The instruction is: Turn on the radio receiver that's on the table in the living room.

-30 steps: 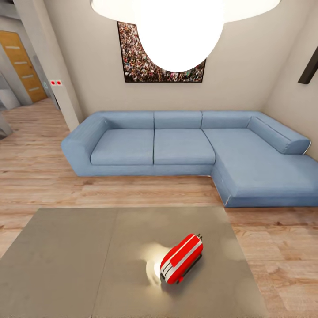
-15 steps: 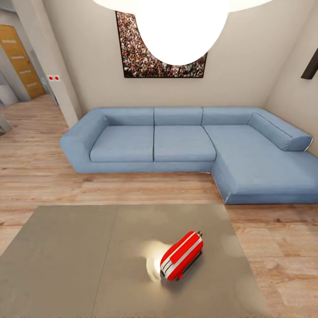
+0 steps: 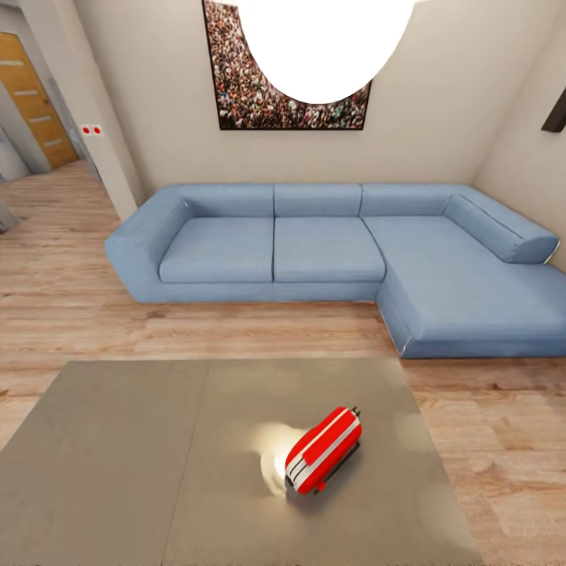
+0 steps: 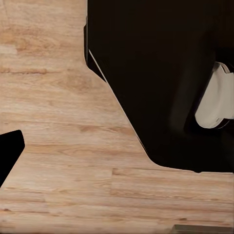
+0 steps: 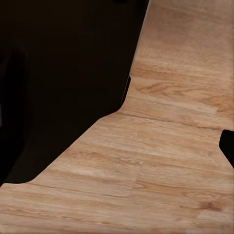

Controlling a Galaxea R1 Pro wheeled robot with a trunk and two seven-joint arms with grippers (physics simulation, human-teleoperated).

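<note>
The radio receiver [image 3: 323,461] lies on its side on the table [image 3: 118,464], at about five o'clock of the head view's centre, its red and white stripes running toward one o'clock; a bright glare sits on the glossy grey top just beside it at nine o'clock. Beyond the table, at twelve o'clock, stands the blue corner sofa [image 3: 330,255] on the wood plank floor [image 3: 63,299]; above it hangs a crowd picture [image 3: 236,86], partly covered by the white pendant lamp [image 3: 326,43]; a wooden door [image 3: 31,98] shows at ten o'clock. Both wrist views look down on planks and dark robot bodywork [image 4: 156,73]; whether either pincer is spread or pressed together I cannot tell.
</note>
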